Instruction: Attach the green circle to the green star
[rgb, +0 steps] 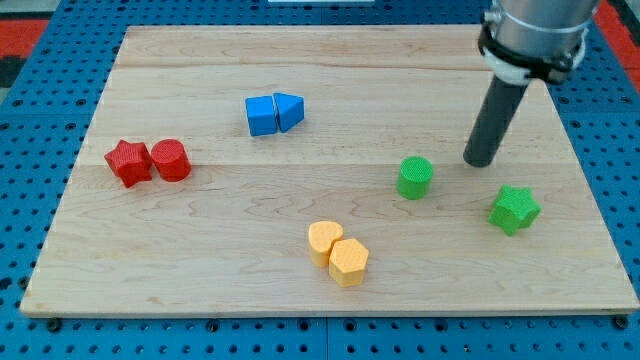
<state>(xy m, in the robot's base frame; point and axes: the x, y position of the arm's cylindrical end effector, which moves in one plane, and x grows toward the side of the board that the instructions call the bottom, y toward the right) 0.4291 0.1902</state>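
Note:
The green circle (414, 178) stands on the wooden board right of centre. The green star (514, 209) lies to its right and a little lower, apart from it by a clear gap. My tip (480, 161) rests on the board between the two, above the gap, slightly up and right of the circle and up and left of the star. It touches neither block.
A red star (128, 162) and red circle (171, 160) touch at the view's left. Two blue blocks (273, 114) touch at upper centre. Two orange blocks (337, 252) touch at lower centre. The board's right edge (600, 220) is near the green star.

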